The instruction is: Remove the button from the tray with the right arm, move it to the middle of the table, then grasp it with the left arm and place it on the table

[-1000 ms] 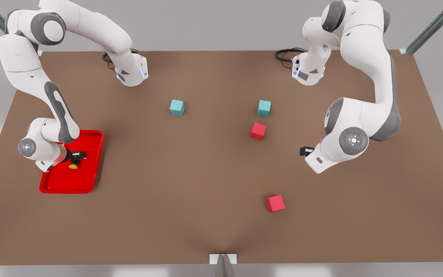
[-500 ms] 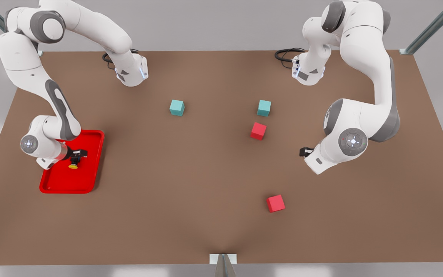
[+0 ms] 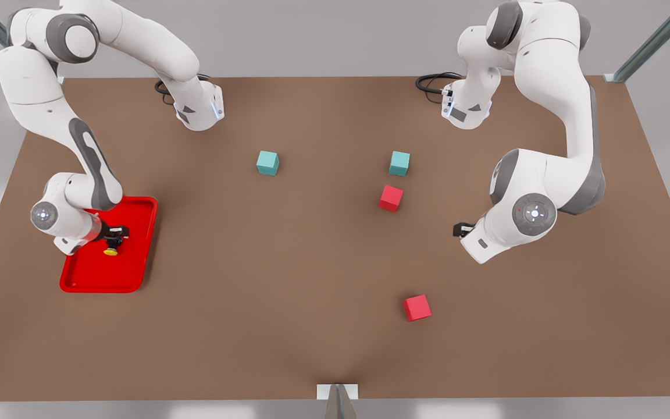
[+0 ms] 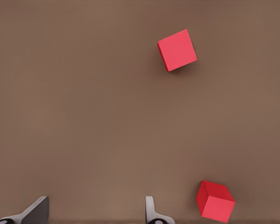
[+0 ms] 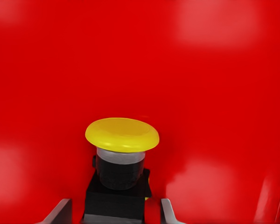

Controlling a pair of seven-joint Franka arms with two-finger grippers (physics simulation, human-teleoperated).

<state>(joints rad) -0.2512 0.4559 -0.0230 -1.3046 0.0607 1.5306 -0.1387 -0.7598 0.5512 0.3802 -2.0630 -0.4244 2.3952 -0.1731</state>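
Note:
The button (image 3: 111,251) (image 5: 122,135), a yellow dome on a black base, lies on its side in the red tray (image 3: 96,279) (image 5: 205,70) at the front view's left, on the brown table (image 3: 288,262). My right gripper (image 3: 114,240) (image 5: 115,214) is over it and open. One finger stands on each side of the black base, with a small gap on both sides. At the front view's right, my left gripper (image 3: 460,228) (image 4: 94,213) hangs open above bare table, holding nothing.
Two teal cubes (image 3: 267,163) (image 3: 399,163) sit toward the back of the table. One red cube (image 3: 391,198) (image 4: 215,200) lies near the left gripper and another (image 3: 417,307) (image 4: 177,49) nearer the front edge.
The right arm's wrist has shifted slightly toward the back of the table, over the tray. The button stays where it was. The left arm has barely moved.

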